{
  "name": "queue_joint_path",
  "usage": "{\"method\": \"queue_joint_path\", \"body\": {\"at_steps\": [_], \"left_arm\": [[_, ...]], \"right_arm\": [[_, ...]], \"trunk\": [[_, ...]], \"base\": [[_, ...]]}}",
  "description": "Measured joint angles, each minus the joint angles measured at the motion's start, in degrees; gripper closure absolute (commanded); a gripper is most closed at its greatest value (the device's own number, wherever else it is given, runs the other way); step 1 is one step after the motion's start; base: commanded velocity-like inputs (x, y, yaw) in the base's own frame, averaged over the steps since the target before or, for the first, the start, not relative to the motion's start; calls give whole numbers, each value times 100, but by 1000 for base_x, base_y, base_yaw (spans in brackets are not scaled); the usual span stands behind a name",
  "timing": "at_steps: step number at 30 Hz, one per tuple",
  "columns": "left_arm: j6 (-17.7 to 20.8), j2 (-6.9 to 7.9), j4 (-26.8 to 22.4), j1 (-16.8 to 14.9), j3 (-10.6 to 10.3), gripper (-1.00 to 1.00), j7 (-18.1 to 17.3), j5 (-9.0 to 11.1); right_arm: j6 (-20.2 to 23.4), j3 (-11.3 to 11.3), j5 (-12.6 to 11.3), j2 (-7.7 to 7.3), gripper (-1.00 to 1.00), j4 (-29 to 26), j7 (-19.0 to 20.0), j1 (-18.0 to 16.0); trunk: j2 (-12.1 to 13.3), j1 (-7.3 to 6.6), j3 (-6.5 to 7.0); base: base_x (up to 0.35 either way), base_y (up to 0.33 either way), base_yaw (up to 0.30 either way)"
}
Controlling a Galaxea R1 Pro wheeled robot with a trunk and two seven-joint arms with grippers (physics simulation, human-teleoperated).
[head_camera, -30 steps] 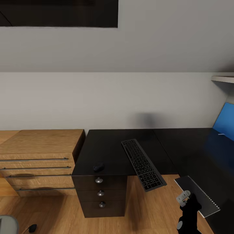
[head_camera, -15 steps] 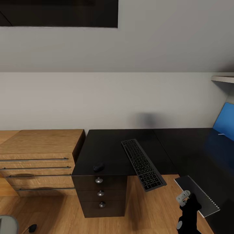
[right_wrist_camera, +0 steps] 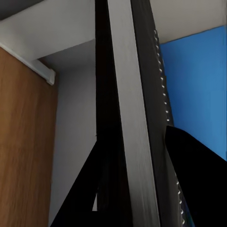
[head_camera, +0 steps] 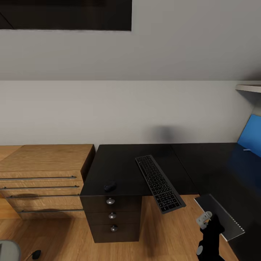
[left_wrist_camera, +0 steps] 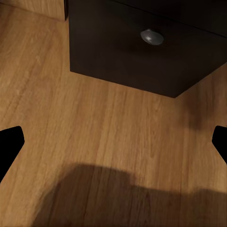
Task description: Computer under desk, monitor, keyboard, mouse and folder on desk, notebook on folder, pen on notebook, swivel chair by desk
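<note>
- The right hand (head_camera: 207,224) is clamped on the notebook (head_camera: 221,216), gripping its near edge; the notebook is held above the inner front edge of the surface (head_camera: 123,163), its spiral binding toward the right
- In the right wrist view the notebook (right_wrist_camera: 130,118) runs edge-on between the dark fingers (right_wrist_camera: 198,184), with the blue folder (right_wrist_camera: 198,80) behind it
- The keyboard (head_camera: 159,183) lies askew on the surface, its near end overhanging the front edge; the mouse (head_camera: 110,186) sits just inside the front edge toward the left corner, well apart from the keyboard
- The folder (head_camera: 251,136) shows at the far right end of the surface, tilted up; a small light stick lies just beside its lower edge, too small to name
- The left hand (left_wrist_camera: 113,142) hangs with its black fingertips (left_wrist_camera: 9,144) apart over the plank floor (left_wrist_camera: 94,127), near the drawer unit (left_wrist_camera: 142,52) with a round silver knob (left_wrist_camera: 152,36)
- A wooden dresser (head_camera: 43,177) stands against the surface's left side
</note>
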Motion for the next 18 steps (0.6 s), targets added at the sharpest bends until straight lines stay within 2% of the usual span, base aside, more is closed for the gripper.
{"method": "queue_joint_path", "body": {"at_steps": [8,12,18], "left_arm": [[2,-1,0,2,0,-100,0,0],[3,-3,0,0,-1,-100,0,0],[15,-4,0,1,0,-100,1,0]], "right_arm": [[6,21,1,50,100,-282,-269,0],[56,3,15,206,100,-669,-298,-1],[194,-16,-12,292,100,-894,-305,0]], "trunk": [[0,0,0],[0,0,0],[0,0,0]], "base": [[0,0,0],[0,0,0],[0,0,0]]}}
